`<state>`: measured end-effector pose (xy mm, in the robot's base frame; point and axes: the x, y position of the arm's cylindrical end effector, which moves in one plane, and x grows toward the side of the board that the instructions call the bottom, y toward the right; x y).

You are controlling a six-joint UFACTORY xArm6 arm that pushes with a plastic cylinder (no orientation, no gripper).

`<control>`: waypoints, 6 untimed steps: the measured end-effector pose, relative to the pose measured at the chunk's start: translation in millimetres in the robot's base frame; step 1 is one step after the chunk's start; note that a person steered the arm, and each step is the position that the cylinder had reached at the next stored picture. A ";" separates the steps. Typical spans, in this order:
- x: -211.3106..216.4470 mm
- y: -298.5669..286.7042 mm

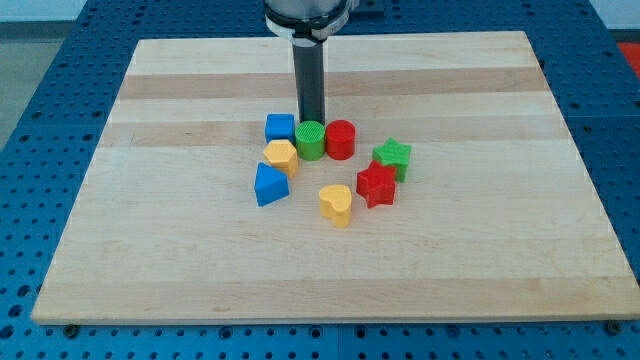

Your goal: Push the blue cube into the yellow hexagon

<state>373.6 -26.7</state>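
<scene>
Pale wooden board [480, 240] on blue perforated bench [40, 70]. Green cylinder [310, 140] touches red cylinder [341, 139]. Green star block [393, 156] just above red star block [377, 185]. Yellow heart block [336, 204], blue triangular block [270, 185] to its left.

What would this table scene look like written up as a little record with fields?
surface: wooden board
my tip: just behind the green cylinder, right of the blue cube
target: yellow hexagon, directly below the blue cube, about touching
beside green cylinder: red cylinder
lower left: blue triangular block
bottom of cluster: yellow heart
right side: green star, red star
</scene>
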 end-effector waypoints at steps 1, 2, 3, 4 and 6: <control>-14.3 -20.5; -52.2 -58.8; -50.6 -113.3; -26.4 -113.5; -22.3 -96.3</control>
<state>351.3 -123.1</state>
